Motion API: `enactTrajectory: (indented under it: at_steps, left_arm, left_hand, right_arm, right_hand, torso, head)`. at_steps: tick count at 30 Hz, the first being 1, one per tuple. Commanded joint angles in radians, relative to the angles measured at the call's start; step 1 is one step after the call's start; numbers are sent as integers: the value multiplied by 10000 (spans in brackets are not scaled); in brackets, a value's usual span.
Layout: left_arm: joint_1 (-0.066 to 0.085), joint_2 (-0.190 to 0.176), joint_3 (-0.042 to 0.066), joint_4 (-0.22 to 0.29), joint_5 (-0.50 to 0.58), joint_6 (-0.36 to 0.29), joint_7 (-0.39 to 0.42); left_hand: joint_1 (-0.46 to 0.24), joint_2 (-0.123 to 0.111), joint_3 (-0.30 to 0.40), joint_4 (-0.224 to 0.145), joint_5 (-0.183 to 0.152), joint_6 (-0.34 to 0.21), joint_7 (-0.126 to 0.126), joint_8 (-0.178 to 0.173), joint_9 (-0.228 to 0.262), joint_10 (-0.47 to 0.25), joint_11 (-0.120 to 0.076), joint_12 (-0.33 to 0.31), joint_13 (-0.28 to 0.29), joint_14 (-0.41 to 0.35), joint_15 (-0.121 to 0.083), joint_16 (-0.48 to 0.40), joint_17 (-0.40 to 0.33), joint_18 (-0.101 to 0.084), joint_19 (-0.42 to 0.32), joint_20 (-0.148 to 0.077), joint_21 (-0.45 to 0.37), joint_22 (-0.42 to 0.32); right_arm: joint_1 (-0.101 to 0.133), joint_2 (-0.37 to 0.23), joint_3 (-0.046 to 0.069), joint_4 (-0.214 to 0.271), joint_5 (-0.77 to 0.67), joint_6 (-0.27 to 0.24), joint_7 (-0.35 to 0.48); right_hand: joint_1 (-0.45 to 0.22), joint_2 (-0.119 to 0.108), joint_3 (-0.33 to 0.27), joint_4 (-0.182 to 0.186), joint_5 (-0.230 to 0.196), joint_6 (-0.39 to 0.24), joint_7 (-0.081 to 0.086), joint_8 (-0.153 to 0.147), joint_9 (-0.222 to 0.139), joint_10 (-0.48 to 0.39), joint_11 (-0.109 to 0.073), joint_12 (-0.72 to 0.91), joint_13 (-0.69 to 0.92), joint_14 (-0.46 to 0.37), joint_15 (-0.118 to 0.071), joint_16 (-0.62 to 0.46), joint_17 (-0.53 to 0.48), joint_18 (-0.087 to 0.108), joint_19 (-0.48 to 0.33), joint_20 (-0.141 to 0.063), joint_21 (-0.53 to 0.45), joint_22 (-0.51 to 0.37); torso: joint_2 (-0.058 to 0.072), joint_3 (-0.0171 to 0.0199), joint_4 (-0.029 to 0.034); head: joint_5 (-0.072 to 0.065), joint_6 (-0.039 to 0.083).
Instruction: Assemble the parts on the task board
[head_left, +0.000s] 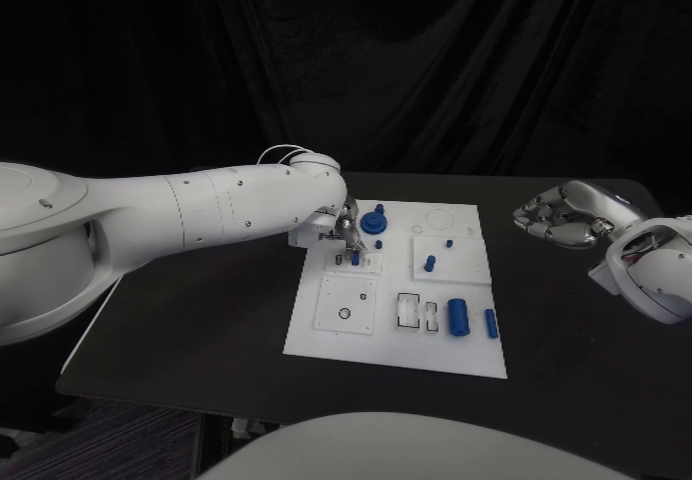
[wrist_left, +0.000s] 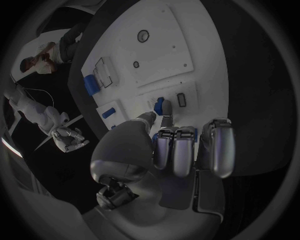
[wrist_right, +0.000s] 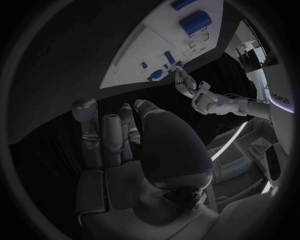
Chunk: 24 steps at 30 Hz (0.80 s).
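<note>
1. The white task board (head_left: 392, 345) lies in the middle of the black counter (head_left: 188, 310).
2. The left robot hand (head_left: 343, 228) reaches over the board's far left part, fingertips above a small blue part (wrist_left: 159, 105) at a slot there.
3. The right robot hand (head_left: 565, 216) hovers off the board's right side, fingers curled in, holding nothing.
4. A large blue cylinder (head_left: 457, 316) rests near the board's front.

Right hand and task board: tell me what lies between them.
Nothing: in the head view only bare black table separates the right hand from the task board.
</note>
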Motion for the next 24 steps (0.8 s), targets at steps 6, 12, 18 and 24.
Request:
enactTrajectory:
  at_steps: [6,12,18,24]
  left_arm:
    - [-56,21,6,-9,24,94,24]
    - [-86,39,6,-27,24,63,34]
    - [-114,46,6,-36,24,59,36]
    - [-129,49,6,-33,24,53,33]
  left_hand:
    - [41,-9,101,-5,-96,-85,25,17,8,1039,25,36,2619,1037,46,27,2635,151,21,27,-52,1280]
    - [-8,-17,168,5,-176,-105,41,-1,6,1039,39,36,2619,1037,56,27,2635,153,14,33,-69,1276]
    - [-34,-35,215,-3,-264,-100,44,-3,11,1039,44,36,2619,1037,63,27,2635,154,11,38,-78,1275]
    - [-42,-40,233,-7,-295,-96,45,-3,13,1039,45,36,2619,1037,65,27,2635,153,12,39,-77,1278]
  right_arm:
    - [-29,-6,9,2,-60,26,-196]
    - [-30,-3,9,2,-60,32,-198]
    - [-30,1,9,-1,-60,23,-172]
    - [-30,3,9,7,-60,-64,-52]
  right_hand:
    - [113,29,63,-16,49,13,14,-69,-11,-51,8,-56,-8,-86,-2,-53,-12,162,-25,19,-52,676]
    - [120,25,71,-23,58,13,14,-70,-11,-57,7,-59,-13,-89,-2,-58,-17,162,-26,19,-54,676]
    - [138,22,95,-41,87,15,14,-70,-10,-70,6,-66,-25,-90,-3,-55,-17,165,-30,18,-71,676]
    - [173,19,146,-79,147,52,7,-52,-1,-18,1,-13,30,-73,-7,-22,10,153,0,15,-6,703]
  torso:
    - [3,2,0]
    - [2,3,-3]
    - [0,2,-4]
    - [-3,3,-2]
  head:
    - [1,1]
    - [6,1]
    - [-1,1]
    - [-37,1]
